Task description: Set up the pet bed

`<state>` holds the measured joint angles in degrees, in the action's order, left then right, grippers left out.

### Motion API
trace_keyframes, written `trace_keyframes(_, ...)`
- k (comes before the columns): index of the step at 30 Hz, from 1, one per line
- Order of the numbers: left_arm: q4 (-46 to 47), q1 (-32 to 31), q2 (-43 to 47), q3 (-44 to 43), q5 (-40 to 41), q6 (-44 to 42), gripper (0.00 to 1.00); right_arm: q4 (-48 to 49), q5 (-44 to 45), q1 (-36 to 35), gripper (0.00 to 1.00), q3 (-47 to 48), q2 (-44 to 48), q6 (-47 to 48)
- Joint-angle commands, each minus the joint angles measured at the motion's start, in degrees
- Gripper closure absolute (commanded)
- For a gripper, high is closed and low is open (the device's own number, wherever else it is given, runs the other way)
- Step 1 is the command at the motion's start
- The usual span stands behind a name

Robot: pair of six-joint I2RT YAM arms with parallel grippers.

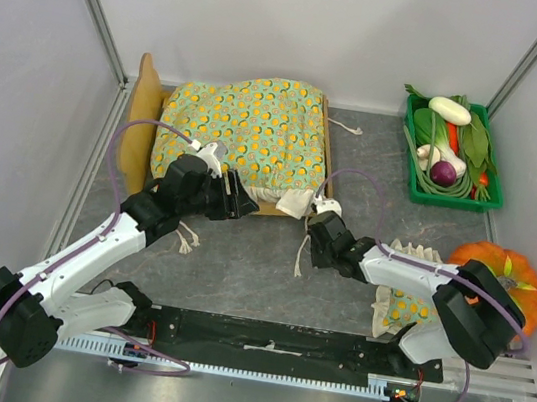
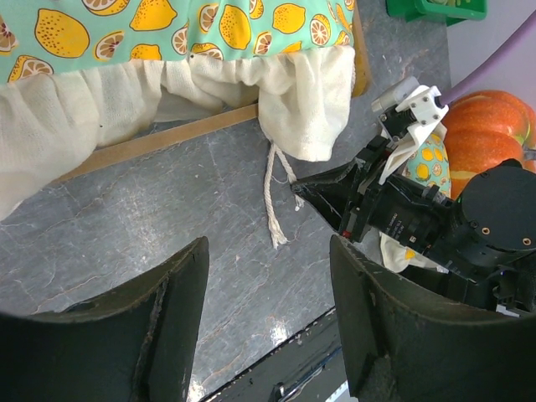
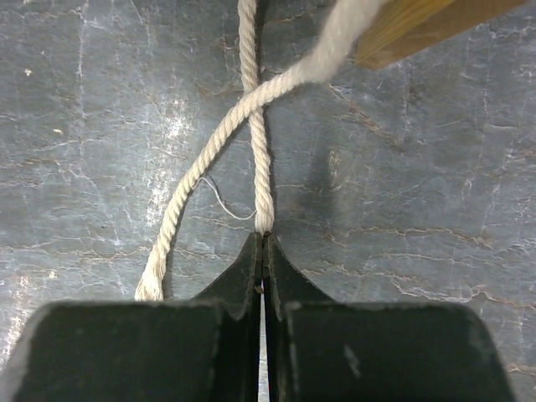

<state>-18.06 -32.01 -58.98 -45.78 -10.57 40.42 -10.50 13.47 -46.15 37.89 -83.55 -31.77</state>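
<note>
Slippage of the white twisted cotton cord (image 3: 261,159) is the main hazard. The right fingers (image 3: 239,280) are pressed together on only its very end, at their tips, so a quick or steep pull is likely to draw the cord out of the pinch. A second strand lies loose beside the pinched one and crosses it, and moving one may snag the other. The cord appears to come from under the cream ruffled corner of the green citrus-printed blanket (image 1: 245,122), so a hard pull could drag that blanket off the frame. Because the frame looks light, the same pull could slide the whole bed across the grey marbled bench (image 1: 238,267). The left fingers (image 2: 167,310) are partly open with nothing between them, held over the bench near the same blanket corner and close to the right fingers; contact between the two arms is possible. The pet bed (image 1: 139,126), a small light-wood rectangular frame with a tall wavy-topped headboard, stands at the far centre of the bench with the headboard to the left. The blanket covers nearly all of its top, so the base cannot be seen; only the headboard and strips of rail show. A small matching ruffled pillow (image 1: 396,308) lies on the bench under the right arm, not on the bed.
</note>
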Motion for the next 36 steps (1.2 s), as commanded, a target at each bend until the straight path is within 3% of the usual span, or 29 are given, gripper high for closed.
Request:
trace_keyframes(1, 1.81, -0.25, -0.26, -0.36, -0.86, -0.96, 0.35, -1.54, -3.54, 0.01, 1.0, -3.78, 1.08, -1.27)
trace_keyframes(10, 3.12, -1.21, -0.08, 1.83, -2.79, 0.53, 0.31, -10.67, -11.1, -2.27, 1.0, -11.52, 26.76, -11.98)
trace_keyframes(20, 8.12, -9.63, -3.16, 2.36, -3.58, 6.15, 0.3, -11.21, -10.14, -3.86, 1.0, -8.98, 28.09, -12.27)
trace_keyframes(24, 15.14, -15.0, -6.66, 6.12, -4.37, 14.57, 0.3, -7.35, -10.57, -3.86, 1.0, -8.97, 27.83, -12.26)
trace_keyframes(28, 31.11, -17.21, -10.17, 11.93, -5.77, 27.39, 0.31, -2.96, -11.8, -3.95, 1.0, -10.73, 29.23, -13.4)
trace_keyframes(36, 49.51, -20.46, -22.04, 13.09, -7.18, 37.97, 0.35, -1.1, -11.63, -3.86, 1.0, -13.19, 33.54, -13.76)
